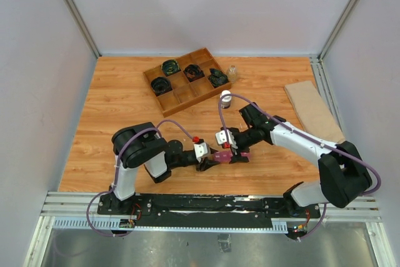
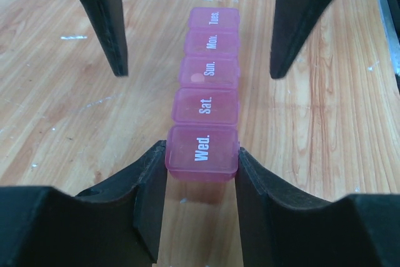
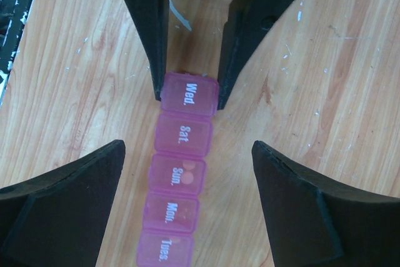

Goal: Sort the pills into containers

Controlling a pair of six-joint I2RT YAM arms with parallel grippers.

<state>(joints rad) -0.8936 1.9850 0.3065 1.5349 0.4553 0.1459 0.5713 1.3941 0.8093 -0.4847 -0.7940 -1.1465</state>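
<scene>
The pink strip of containers lies on the wood table, its lids marked Wed., Sat., Sun., Mon., Tues., all closed. My left gripper is shut on the Wed. end compartment. My right gripper is open and hovers astride the strip near Sun., with wide gaps on both sides. Tan pills show faintly through the Sun. lid, also in the left wrist view. From above, the strip runs from the left gripper under and past the right gripper, near the front middle.
A brown divided wooden tray with black coiled items stands at the back. A small clear jar is beside it, and a white-capped bottle in front. A tan board lies at the right edge.
</scene>
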